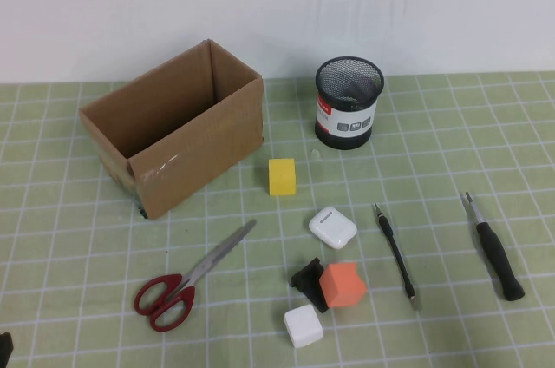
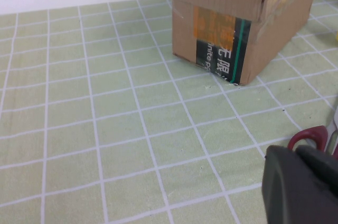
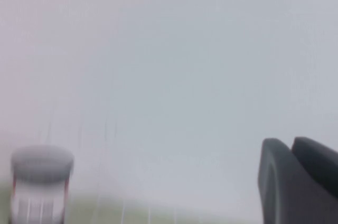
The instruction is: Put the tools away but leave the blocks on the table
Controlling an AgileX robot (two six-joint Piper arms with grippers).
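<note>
Near edge, high view: left gripper [image 1: 4,349] at lower-left corner, fingers pressed together in its wrist view. Right gripper [image 3: 298,182] raised, facing the wall; fingers pressed together. Lower left: red-handled steel scissors [image 1: 186,279], lying just beside the left gripper. Lower centre: white cube [image 1: 303,325], orange-red block [image 1: 341,285], small black piece [image 1: 307,280], white rounded case [image 1: 332,226]. Right: thin black pen-like tool [image 1: 395,254]; thicker black-handled tool [image 1: 494,247]. Centre: yellow cube [image 1: 283,176]. Upper frame: open cardboard box [image 1: 173,129], black mesh cup [image 1: 349,102].

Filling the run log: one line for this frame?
tools untouched: red-handled steel scissors on green mat | left gripper near scissors | right gripper raised
</note>
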